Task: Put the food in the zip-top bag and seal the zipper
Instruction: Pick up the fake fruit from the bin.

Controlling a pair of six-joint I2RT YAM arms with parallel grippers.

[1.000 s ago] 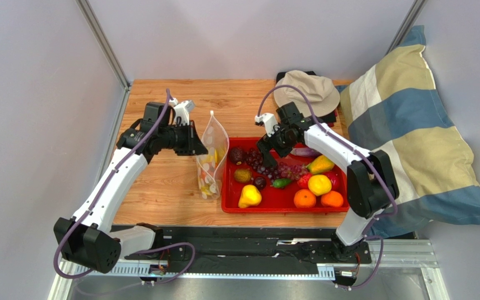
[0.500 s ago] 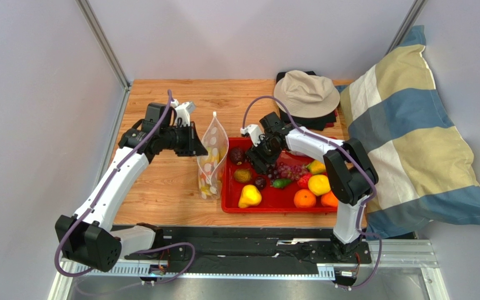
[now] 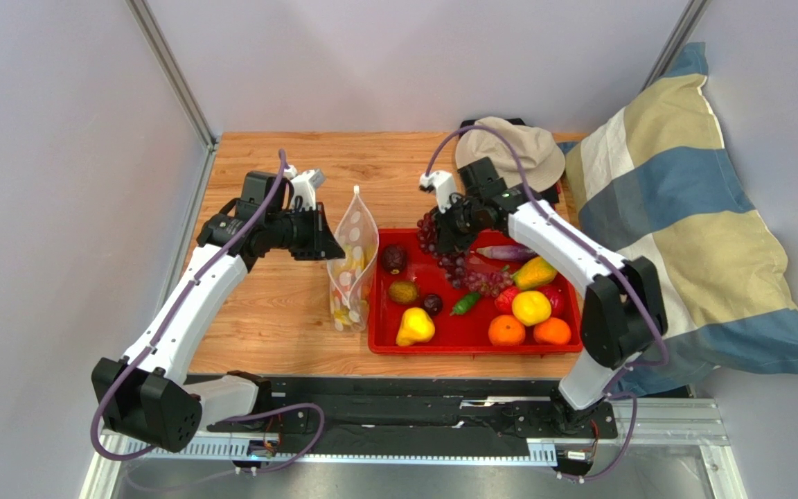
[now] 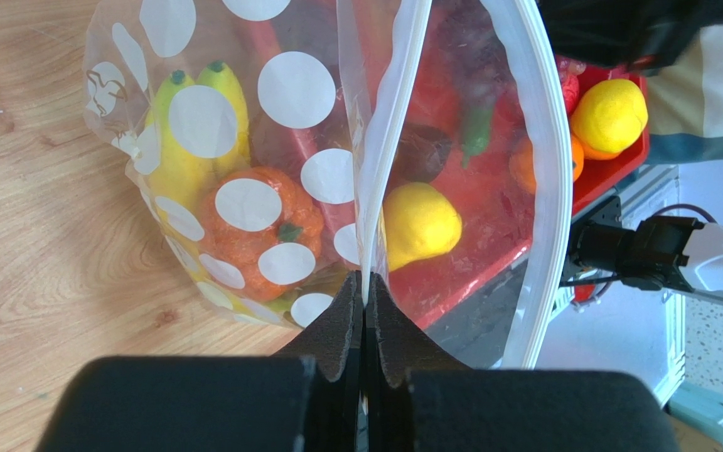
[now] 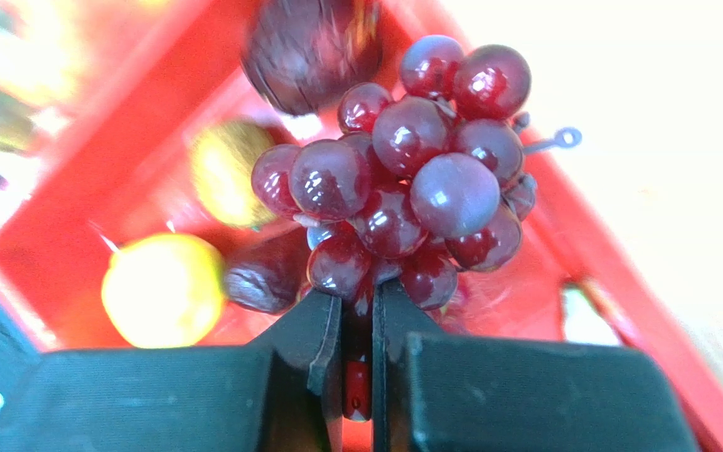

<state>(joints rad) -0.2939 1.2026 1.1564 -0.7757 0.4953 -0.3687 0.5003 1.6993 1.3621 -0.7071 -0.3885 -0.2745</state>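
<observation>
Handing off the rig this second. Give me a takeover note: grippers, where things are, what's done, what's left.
Left gripper: shut on the rim of the zip-top bag, holding its mouth open beside the red tray.
Right gripper: shut on the grapes, over the tray's far-left part.
Done: banana bunch and an orange fruit are in the bag.
Left: drop in the grapes, then the pear, dark plum and the other tray fruit; press the zipper shut.

Right gripper (image 3: pixel 447 231) holds dark grapes (image 3: pixel 429 233) over the red tray (image 3: pixel 445 333); left gripper (image 3: pixel 338 250) pinches the dotted bag (image 3: pixel 357 231)
</observation>
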